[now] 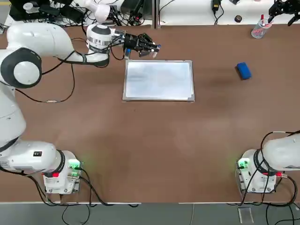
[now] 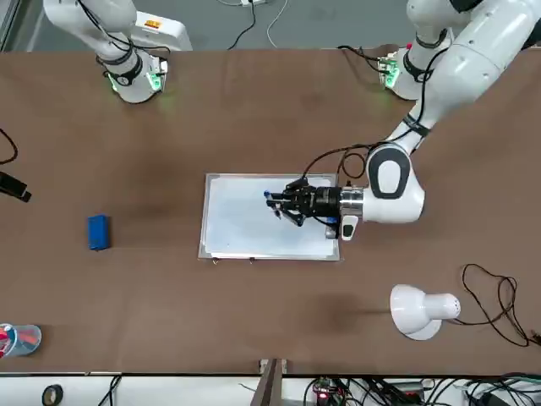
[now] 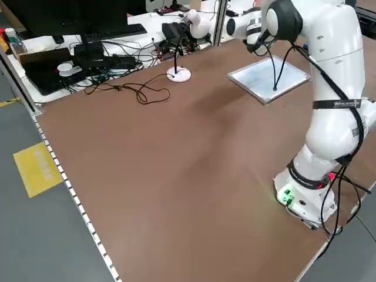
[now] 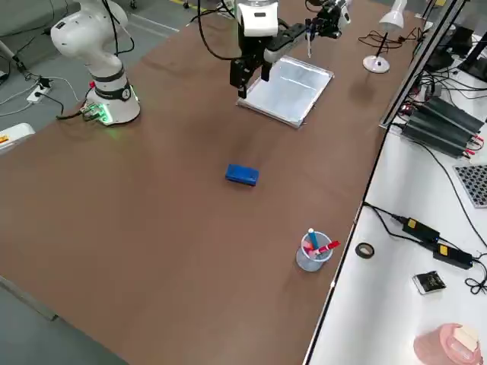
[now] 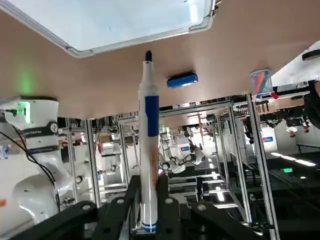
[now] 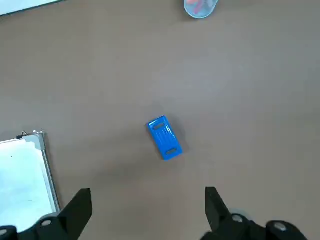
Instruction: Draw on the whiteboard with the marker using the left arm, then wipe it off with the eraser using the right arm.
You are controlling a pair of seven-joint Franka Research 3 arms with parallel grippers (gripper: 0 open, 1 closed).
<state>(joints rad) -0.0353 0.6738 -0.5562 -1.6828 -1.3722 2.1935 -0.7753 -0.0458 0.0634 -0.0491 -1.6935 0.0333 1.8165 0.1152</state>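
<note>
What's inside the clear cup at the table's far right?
The clear cup holds several pens standing upright, including a red one and a blue one. Their lower ends are crowded together, so I can't give an exact count.

On the brown table (image 1: 164, 140), we find a clear cup (image 1: 261, 30) of pens standing well apart from a white lamp (image 2: 424, 311). Beyond the table's edge, on a white surface (image 4: 396, 258), we see a roll of black tape (image 4: 364, 250) and a pink container (image 4: 445, 346).

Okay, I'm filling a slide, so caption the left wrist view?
Left hand gripping a white marker with a bare dark tip, silver-framed whiteboard beyond.
</note>
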